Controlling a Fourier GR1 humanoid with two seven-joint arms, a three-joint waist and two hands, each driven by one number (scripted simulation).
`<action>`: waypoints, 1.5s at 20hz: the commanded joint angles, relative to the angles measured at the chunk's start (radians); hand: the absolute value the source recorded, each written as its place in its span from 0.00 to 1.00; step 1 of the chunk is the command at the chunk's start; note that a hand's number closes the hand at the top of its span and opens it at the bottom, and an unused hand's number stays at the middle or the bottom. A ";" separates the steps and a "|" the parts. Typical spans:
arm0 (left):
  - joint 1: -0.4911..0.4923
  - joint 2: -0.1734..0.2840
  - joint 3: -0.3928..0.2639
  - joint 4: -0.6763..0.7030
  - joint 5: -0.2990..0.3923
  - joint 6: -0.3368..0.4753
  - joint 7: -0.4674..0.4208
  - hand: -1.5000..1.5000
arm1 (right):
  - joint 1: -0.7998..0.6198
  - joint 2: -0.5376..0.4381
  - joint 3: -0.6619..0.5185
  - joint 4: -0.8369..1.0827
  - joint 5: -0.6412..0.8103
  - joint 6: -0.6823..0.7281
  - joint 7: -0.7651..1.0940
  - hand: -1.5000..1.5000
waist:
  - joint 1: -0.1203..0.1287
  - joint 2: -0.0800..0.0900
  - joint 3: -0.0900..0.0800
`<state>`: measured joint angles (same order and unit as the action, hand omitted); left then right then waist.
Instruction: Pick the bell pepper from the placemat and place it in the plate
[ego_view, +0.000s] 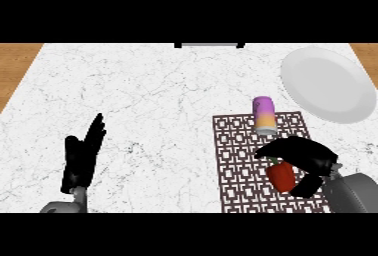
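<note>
The red bell pepper (281, 177) lies on the dark patterned placemat (240, 165) at the lower right. My right hand (308, 156) arches over it, fingers curled round its top and thumb below, hiding part of it. The white plate (328, 85) sits at the far right of the counter, beyond the placemat. My left hand (81, 157) rests open at the lower left, fingers straight and pointing up, holding nothing.
A purple, orange and white cylinder (264, 116) lies on the placemat's far edge, between the pepper and the plate. White marble counter spreads to the left and centre. Wooden strips show at both far corners.
</note>
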<state>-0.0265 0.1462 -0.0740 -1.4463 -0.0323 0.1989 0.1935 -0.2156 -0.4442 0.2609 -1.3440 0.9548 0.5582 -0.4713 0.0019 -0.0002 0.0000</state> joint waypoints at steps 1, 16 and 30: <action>-0.008 0.008 0.016 -0.028 -0.003 -0.019 0.041 0.50 | 0.040 -0.050 -0.010 -0.069 0.022 -0.002 -0.081 1.00 | -0.002 -0.001 0.000; -0.039 -0.018 0.051 0.054 -0.025 -0.024 -0.006 0.50 | -0.182 0.049 -0.226 0.295 0.034 -0.293 -0.152 1.00 | 0.004 0.004 0.000; -0.006 -0.014 0.043 -0.015 -0.024 -0.038 0.048 0.50 | -0.327 0.042 -0.545 0.167 -0.189 -0.423 -0.052 1.00 | -0.011 -0.004 0.000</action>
<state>-0.0268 0.1362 -0.0284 -1.4687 -0.0525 0.1592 0.2203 -0.5091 -0.3988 -0.1981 -1.1166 0.8280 0.1625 -0.5721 -0.0020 -0.0023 0.0002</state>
